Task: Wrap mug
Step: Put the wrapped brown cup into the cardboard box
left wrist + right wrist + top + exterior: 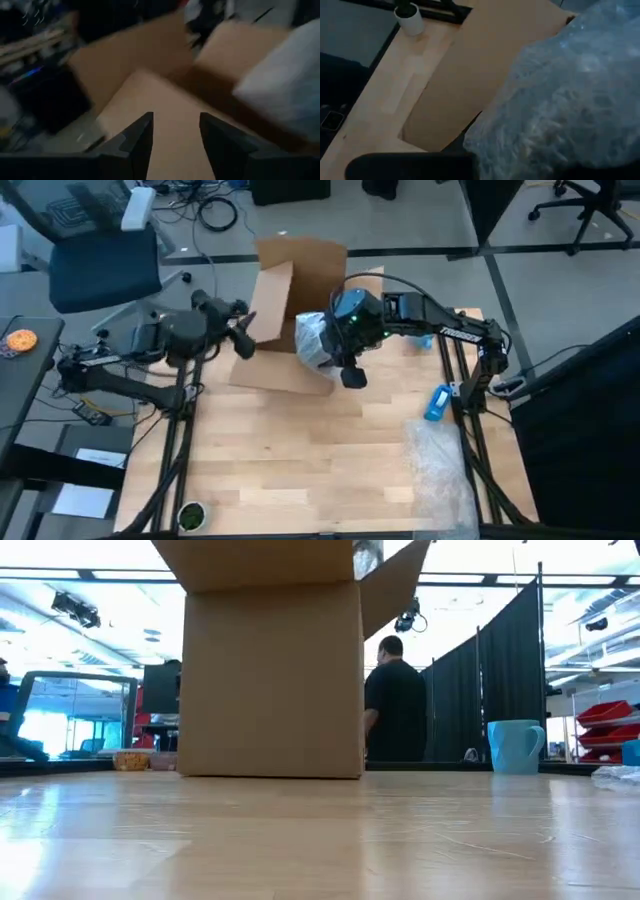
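Observation:
An open cardboard box [290, 330] stands at the table's far middle, flaps up. A bundle of bubble wrap [314, 340] hangs over the box's right side, its top just showing above the box [367, 555]. What it wraps is hidden. My right gripper [351, 372] is at the bundle, shut on it. My left gripper [243, 332] is open at the box's left flap [170, 115]; I cannot tell whether it touches the flap. A bare blue mug [515, 746] stands on its base at the far right [424, 340]. My right gripper holds the bubble-wrap bundle [560, 105], which hangs clear of the table above the box. The bundle and the gripper's own body hide the place of contact, so which part the fingers have cannot be told.
A loose sheet of bubble wrap [440, 470] lies at the near right. A small blue object [437, 402] lies by the right arm's base. A small potted plant [188, 515] stands at the near left corner. Bare wood lies in the near middle.

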Available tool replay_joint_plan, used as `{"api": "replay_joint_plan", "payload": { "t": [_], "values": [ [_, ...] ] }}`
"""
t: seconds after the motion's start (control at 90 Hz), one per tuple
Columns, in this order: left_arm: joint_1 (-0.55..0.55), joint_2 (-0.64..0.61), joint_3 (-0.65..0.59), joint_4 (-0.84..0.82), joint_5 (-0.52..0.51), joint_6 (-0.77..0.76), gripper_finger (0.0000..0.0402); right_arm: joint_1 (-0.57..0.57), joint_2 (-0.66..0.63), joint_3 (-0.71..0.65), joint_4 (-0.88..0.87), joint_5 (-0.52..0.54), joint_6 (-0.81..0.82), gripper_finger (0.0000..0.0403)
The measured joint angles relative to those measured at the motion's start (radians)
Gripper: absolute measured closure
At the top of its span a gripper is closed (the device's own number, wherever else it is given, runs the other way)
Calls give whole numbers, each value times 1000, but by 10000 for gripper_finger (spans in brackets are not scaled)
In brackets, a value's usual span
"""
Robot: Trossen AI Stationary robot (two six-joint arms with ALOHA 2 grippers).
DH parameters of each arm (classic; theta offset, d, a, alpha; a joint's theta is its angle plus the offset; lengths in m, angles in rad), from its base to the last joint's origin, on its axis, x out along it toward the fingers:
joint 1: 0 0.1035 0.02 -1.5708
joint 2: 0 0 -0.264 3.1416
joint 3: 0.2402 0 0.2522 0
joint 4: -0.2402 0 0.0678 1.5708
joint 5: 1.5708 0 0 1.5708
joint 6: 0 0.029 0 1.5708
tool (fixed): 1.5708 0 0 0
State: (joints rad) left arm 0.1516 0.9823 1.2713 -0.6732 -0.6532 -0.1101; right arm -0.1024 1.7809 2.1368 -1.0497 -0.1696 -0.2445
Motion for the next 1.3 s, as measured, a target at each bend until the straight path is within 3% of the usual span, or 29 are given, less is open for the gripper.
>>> {"api": "replay_joint_plan", "payload": {
  "t": [0.267,0.522,0.711,0.856,0.989,1.3],
  "values": [
    [230,26,0,-110,96,5,254,-45,0,0,93,194,38,381],
    [344,75,-76,-130,216,5,254,-164,2,0,185,317,72,381],
    [367,81,-188,-28,333,1,254,-207,1,-77,166,284,71,381],
    [363,86,-211,72,421,40,254,-185,1,-191,177,269,76,381],
    [363,86,-215,78,507,58,254,-150,3,-230,78,226,115,381],
    [332,86,-216,65,619,35,254,-90,-2,-228,-175,-52,52,382]
  ]
}}
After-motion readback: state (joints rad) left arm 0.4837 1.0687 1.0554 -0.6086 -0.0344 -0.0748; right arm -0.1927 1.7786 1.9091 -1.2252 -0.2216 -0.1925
